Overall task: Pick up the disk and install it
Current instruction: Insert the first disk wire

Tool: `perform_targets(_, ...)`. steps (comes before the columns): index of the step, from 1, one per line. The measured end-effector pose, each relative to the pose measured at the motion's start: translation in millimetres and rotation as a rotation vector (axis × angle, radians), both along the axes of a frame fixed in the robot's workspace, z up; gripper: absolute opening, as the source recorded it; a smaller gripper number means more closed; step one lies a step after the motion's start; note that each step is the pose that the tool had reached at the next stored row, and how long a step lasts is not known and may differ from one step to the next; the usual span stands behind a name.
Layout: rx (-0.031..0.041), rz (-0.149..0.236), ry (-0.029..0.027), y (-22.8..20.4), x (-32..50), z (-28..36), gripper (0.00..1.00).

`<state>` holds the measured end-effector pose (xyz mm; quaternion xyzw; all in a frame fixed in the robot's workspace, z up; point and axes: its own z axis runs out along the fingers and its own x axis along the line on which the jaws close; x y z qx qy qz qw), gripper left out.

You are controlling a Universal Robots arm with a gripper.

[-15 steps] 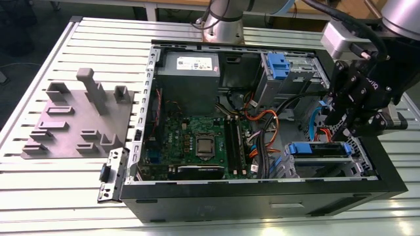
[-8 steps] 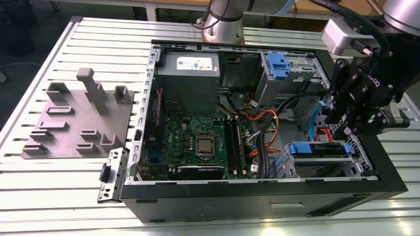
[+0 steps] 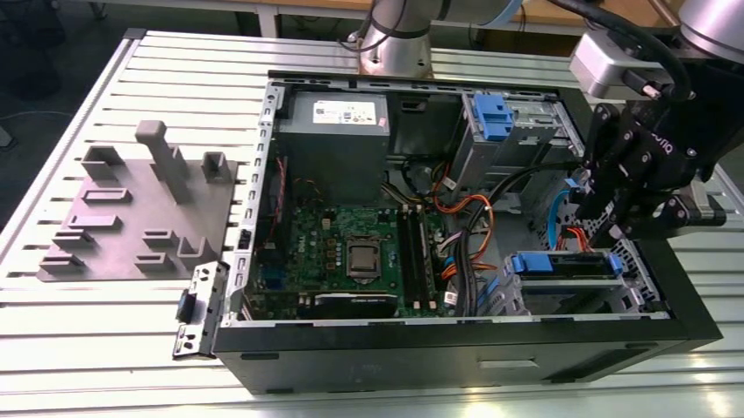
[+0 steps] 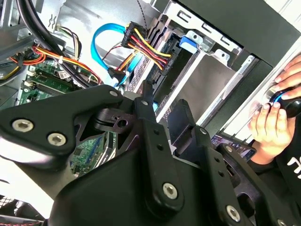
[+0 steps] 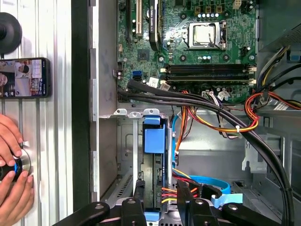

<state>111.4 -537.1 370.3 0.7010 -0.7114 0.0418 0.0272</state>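
The disk [image 3: 566, 265], with blue rails at both ends, sits in the drive cage at the near right corner of the open computer case [image 3: 465, 348]. In the first wrist view it shows edge-on in the cage slot, with its blue rail [image 5: 155, 140] facing the camera. My gripper [image 3: 595, 237] hovers just above the disk's right end, by the case's right wall. In both wrist views the two black fingers [image 5: 139, 195] stand apart on either side of the slot, with nothing between the tips, so the gripper [image 5: 161, 188] [image 4: 164, 106] is open.
A grey moulded plate with pegs [image 3: 134, 213] lies on the slatted table at the exterior view's left. A blue clip [image 3: 493, 117] sits in the upper bay. Cable bundles [image 5: 221, 117] cross beside the cage. A person's hands [image 5: 11, 176] and a phone [image 5: 24, 77] lie outside the case wall.
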Motion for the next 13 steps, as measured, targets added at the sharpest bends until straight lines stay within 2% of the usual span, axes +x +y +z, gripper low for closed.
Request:
perform_targets(9, 0.0000, 0.000, 0.0000, 0.2, -8.7, 0.0, 0.40)
perform_targets(13, 0.0001, 0.000, 0.0000, 2.5, -10.9, 0.2, 0.40)
